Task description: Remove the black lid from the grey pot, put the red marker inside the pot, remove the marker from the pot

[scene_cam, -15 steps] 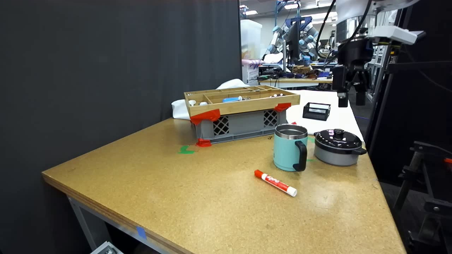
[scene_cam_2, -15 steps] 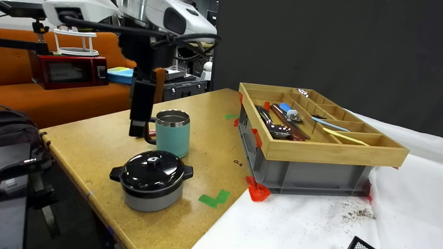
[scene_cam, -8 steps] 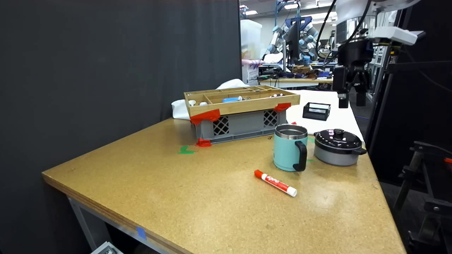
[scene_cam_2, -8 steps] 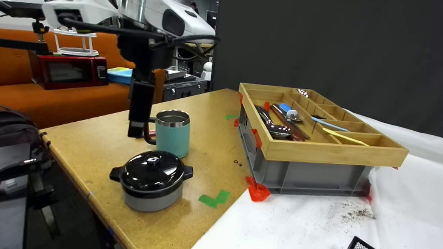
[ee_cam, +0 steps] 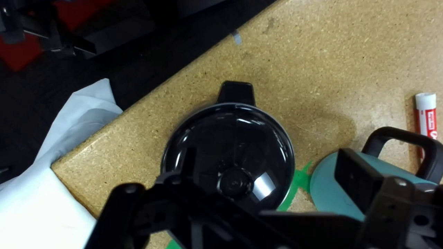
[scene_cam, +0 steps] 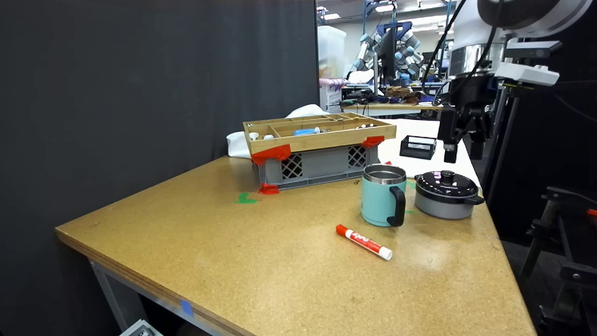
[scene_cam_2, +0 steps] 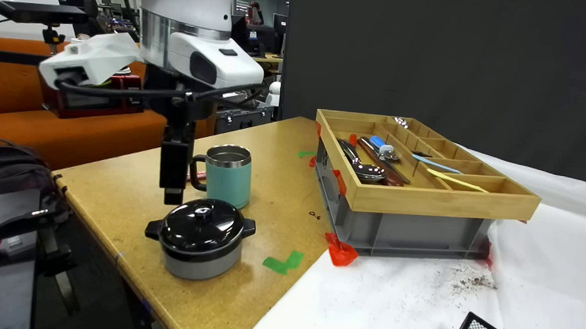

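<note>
Fingers (ee_cam: pixel 358 181) spread wide, nothing between them: the gripper (scene_cam: pixel 463 154) hangs above the black lid (ee_cam: pixel 230 148), clear of it. That lid is still on the grey pot (scene_cam_2: pixel 200 268), and the whole play turns on its round knob (scene_cam: pixel 447 176)! In an exterior view the fingertips show above it and a touch right; in the wrist view it shows between the fingers, closer to the left one. A small shift to centre, then down, that's my call. No long axis to match on a round knob, and the fingers open across the line of the side handles (scene_cam_2: pixel 248 227), which should keep those out of trouble. Only one arm in this.

But watch the teal mug (scene_cam: pixel 380 200), in an exterior view just left of the pot! In the wrist view the right finger overlaps it, so a knock on the way down is possible; true clearance I can't judge. Past the mug, the red marker (scene_cam: pixel 364 241) lies flat on the table (scene_cam: pixel 210 261), slanting, red end far left, white end near right. Farther off, a grey crate (scene_cam_2: pixel 409 236) carries a wooden tray (scene_cam_2: pixel 441 205); farther yet, a mesh basket (scene_cam: pixel 416 153) on a white sheet (scene_cam_2: pixel 366 298).
</note>
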Controlling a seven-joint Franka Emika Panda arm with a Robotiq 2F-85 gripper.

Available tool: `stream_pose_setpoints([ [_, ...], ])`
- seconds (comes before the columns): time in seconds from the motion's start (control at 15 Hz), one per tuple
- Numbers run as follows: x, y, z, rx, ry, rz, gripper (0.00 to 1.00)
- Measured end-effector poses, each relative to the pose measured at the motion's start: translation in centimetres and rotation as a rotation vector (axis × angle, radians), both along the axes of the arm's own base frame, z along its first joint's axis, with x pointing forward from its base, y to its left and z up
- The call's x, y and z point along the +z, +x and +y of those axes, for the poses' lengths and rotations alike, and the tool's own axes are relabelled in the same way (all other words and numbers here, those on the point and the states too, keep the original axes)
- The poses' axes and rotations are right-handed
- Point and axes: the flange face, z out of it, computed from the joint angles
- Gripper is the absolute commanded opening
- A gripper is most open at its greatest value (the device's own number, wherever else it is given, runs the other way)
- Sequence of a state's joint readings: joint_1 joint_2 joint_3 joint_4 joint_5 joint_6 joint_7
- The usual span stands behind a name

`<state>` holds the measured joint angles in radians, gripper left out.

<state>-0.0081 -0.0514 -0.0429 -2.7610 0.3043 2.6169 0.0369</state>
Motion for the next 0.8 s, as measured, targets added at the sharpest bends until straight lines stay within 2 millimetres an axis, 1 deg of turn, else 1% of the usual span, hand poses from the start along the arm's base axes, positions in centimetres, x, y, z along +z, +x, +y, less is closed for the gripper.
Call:
stream_pose_setpoints([
  [0.4,-1.8,0.6,0.1,-0.048,-0.029,-0.045,1.00],
  [0.8,-4.6,2.3,-0.3,-0.110,-0.102,-0.066,1.00],
])
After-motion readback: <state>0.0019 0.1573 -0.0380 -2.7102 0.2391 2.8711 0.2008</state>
